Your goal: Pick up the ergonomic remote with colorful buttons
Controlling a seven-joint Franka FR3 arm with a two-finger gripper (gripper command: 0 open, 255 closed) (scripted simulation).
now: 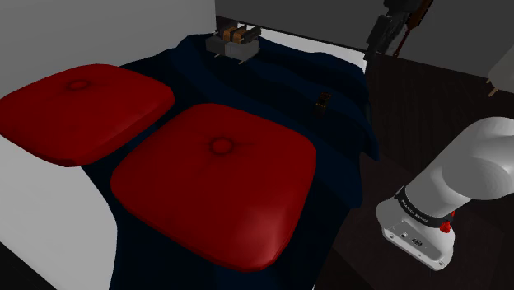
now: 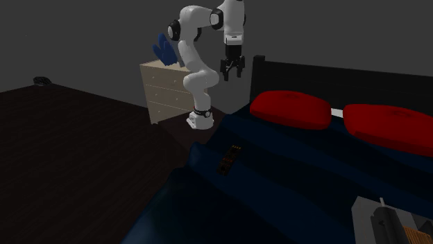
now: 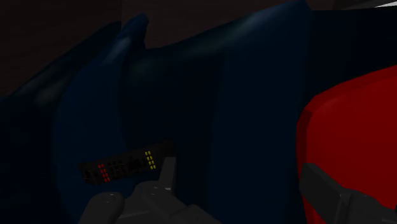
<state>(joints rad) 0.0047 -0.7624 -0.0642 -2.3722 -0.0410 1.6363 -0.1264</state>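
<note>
The remote (image 2: 230, 158) is a slim black bar with rows of red and yellow buttons. It lies flat on the navy bedspread (image 2: 298, 180) near the edge, well apart from two red pillows (image 2: 290, 109). The gripper (image 2: 232, 75) hangs high above, fingers apart, holding nothing.

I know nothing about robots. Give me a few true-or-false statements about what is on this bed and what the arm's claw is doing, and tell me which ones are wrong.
1. The remote lies on the dark blue blanket. True.
2. The gripper is clasping the remote. False: it hangs open, high above the bed and well away from the remote.
3. Two red pillows lie side by side on the bed. True.
4. The remote rests on top of a pillow. False: it lies on the blanket, apart from both pillows.
5. The remote's buttons are all blue. False: the wrist view shows red and yellow ones.
</note>
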